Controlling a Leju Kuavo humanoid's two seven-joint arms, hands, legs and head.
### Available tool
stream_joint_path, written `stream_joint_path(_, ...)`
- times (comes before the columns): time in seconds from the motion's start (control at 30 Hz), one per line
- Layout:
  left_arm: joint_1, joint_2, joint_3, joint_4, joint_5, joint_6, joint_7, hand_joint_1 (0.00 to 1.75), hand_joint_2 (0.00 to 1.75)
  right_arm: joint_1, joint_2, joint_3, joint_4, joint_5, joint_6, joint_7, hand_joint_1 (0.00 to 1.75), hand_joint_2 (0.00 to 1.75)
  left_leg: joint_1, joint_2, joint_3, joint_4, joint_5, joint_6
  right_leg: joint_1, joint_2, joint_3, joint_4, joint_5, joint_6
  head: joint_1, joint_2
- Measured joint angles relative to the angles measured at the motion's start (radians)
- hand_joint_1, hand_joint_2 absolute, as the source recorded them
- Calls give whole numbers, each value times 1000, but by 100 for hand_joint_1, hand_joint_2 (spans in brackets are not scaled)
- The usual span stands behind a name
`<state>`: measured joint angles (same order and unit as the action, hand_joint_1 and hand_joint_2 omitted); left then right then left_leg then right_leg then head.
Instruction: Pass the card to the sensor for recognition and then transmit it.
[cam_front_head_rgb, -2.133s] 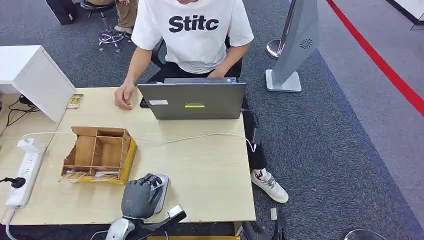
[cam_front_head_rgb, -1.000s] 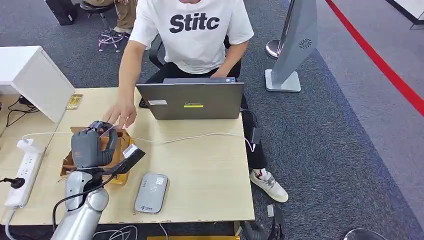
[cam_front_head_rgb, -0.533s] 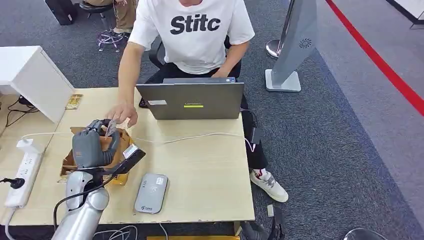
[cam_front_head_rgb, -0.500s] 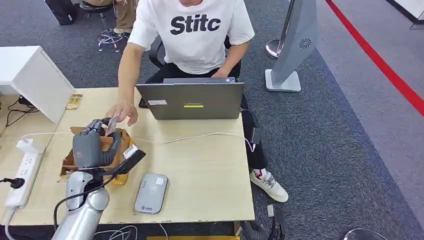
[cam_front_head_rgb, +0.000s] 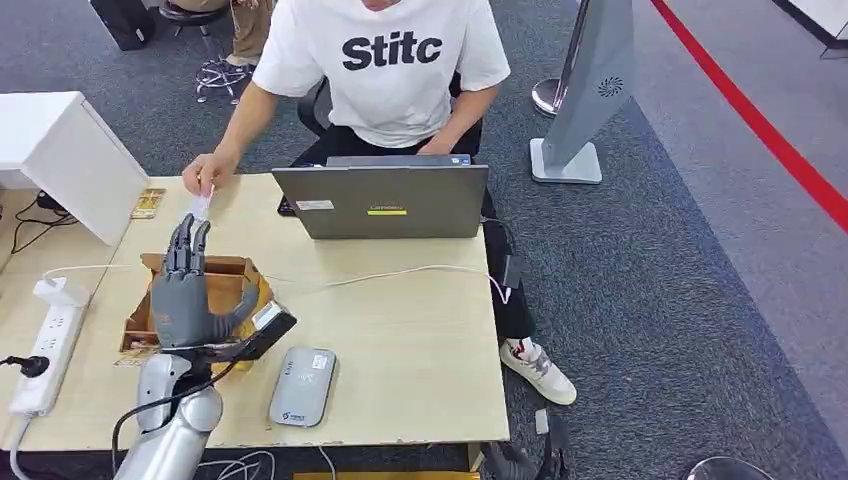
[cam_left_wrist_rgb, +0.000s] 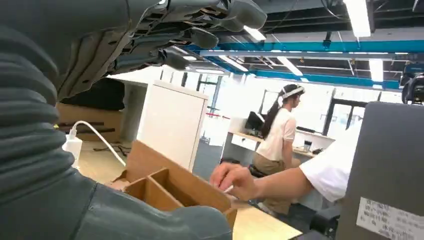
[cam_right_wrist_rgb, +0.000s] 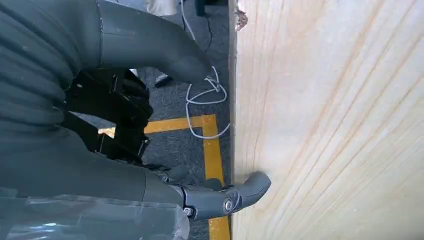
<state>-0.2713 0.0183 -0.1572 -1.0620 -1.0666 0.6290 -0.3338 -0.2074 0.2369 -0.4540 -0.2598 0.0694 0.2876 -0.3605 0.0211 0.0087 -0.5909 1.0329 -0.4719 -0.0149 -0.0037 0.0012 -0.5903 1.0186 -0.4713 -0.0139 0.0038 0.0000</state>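
Wooden table, pale and smooth-grained, with a flat grey card reader lying near the front edge, rounded corners, looks like matte plastic. That's the sensor, and it's parked right where either arm can reach it.

The left hand is up over the plywood organiser, fingers stretched out straight and apart, holding nothing. In the left wrist view the same fingers fan out overhead, empty.

The card is a small thin white rectangle pinched in the person's hand, near the far left part of the table, a bit beyond the robot's fingertips and not touching them. My read: the handover part is done, since the person has it.

The right hand hangs below the table edge next to the bare wood. Fingers look loosely curled, but I honestly can't tell whether they're closed. Nothing visible in them.
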Motion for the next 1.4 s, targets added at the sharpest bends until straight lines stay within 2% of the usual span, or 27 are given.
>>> stream_joint_path(0.13,81,9,-35,-78,-33,-39,-13,0,175,1,0,0,0,-15,5,-11,0,175,0,0,-1,0,-1,0,0,0,-1,0,0,0,0,0)
stream_joint_path(0.27,181,63,-115,-171,-84,-136,3,0,175,7,-1,-1,0,-35,19,-30,0,175,0,0,-1,0,-1,1,0,0,-1,0,-1,1,0,0)
stream_joint_path(0.37,243,121,-165,-223,-112,-175,34,0,175,12,-4,-2,0,-46,30,-41,0,175,0,1,-2,0,-1,1,0,0,-2,0,-1,0,0,0)
stream_joint_path(0.53,320,209,-216,-318,-135,-187,88,0,175,21,-11,-5,0,-57,34,-55,0,175,0,0,-2,-1,-1,1,0,0,-2,0,-2,0,0,0)
stream_joint_path(0.7,362,270,-243,-398,-161,-188,135,0,175,24,-16,-14,0,-64,37,-56,0,175,0,0,-2,-1,-1,1,0,0,-2,0,-2,0,0,0)
stream_joint_path(0.9,385,332,-245,-449,-194,-185,186,0,175,25,-18,-24,0,-67,38,-56,0,175,0,0,-2,-1,-1,1,0,0,-2,0,-1,0,0,0)
stream_joint_path(1.13,402,372,-240,-472,-201,-183,216,0,175,25,-20,-26,0,-67,39,-56,0,175,0,0,-2,-1,-1,1,0,-1,-2,0,-1,0,0,0)
stream_joint_path(1.23,415,397,-211,-473,-205,-183,249,0,175,25,-21,-26,0,-65,45,-54,0,175,0,0,-2,-1,-1,1,0,-1,-2,0,-2,0,0,0)
stream_joint_path(1.4,419,406,-105,-424,-182,-166,202,0,175,25,-22,-26,0,-55,50,-47,0,175,0,0,-2,-1,-1,1,0,-1,-2,0,-2,0,0,0)
